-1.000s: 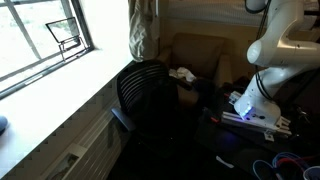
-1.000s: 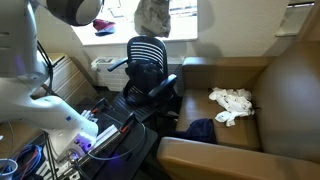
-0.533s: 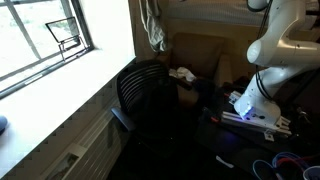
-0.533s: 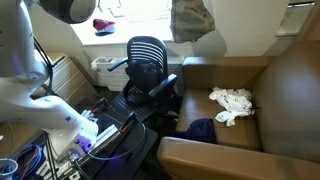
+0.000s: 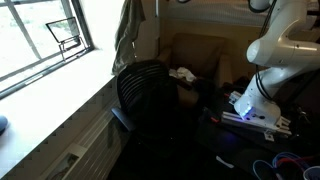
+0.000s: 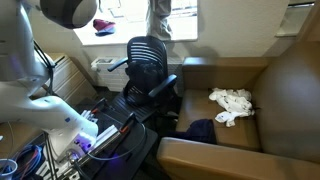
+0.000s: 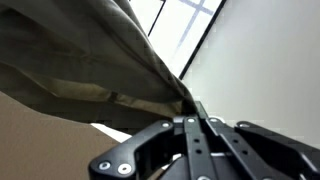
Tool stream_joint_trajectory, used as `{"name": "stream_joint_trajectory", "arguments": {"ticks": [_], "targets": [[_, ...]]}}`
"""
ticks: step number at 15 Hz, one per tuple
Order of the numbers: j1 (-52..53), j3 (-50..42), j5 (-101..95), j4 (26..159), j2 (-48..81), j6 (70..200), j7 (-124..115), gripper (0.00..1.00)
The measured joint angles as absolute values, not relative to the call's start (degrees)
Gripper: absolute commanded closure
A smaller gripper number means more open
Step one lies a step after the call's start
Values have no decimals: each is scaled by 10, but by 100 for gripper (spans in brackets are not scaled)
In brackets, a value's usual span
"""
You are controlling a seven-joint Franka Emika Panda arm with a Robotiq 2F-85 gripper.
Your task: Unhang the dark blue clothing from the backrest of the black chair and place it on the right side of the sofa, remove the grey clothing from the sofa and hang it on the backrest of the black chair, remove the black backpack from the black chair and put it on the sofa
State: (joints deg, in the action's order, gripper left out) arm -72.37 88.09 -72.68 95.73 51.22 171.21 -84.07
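The grey clothing [image 5: 130, 40] hangs in the air above the black chair [image 5: 150, 95]; it also shows in an exterior view [image 6: 160, 18] over the chair's backrest [image 6: 145, 55]. In the wrist view my gripper [image 7: 190, 106] is shut on a fold of this grey cloth [image 7: 90, 60]. The gripper itself is above the top edge in both exterior views. The dark blue clothing [image 6: 200, 128] lies on the brown sofa [image 6: 290, 90] at its near end. I cannot make out the black backpack for sure; a dark mass sits at the chair's seat [image 6: 165, 100].
A white crumpled cloth [image 6: 232, 103] lies on the sofa seat, also seen in an exterior view [image 5: 183, 74]. The robot base with cables [image 6: 90, 135] stands next to the chair. A window and sill [image 5: 50, 80] run behind the chair.
The hanging grey clothing swung toward the sofa half a second ago and has now come back over the chair's backrest, hanging lower. Nothing else but my arm moved.
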Motion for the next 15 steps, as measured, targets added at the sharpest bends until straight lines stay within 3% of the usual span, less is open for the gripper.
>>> {"name": "stream_joint_trajectory", "arguments": {"ticks": [8, 15], "targets": [[-716, 868, -711, 979, 512, 1647, -902, 99], [-674, 830, -405, 1023, 392, 1617, -814, 99]]}}
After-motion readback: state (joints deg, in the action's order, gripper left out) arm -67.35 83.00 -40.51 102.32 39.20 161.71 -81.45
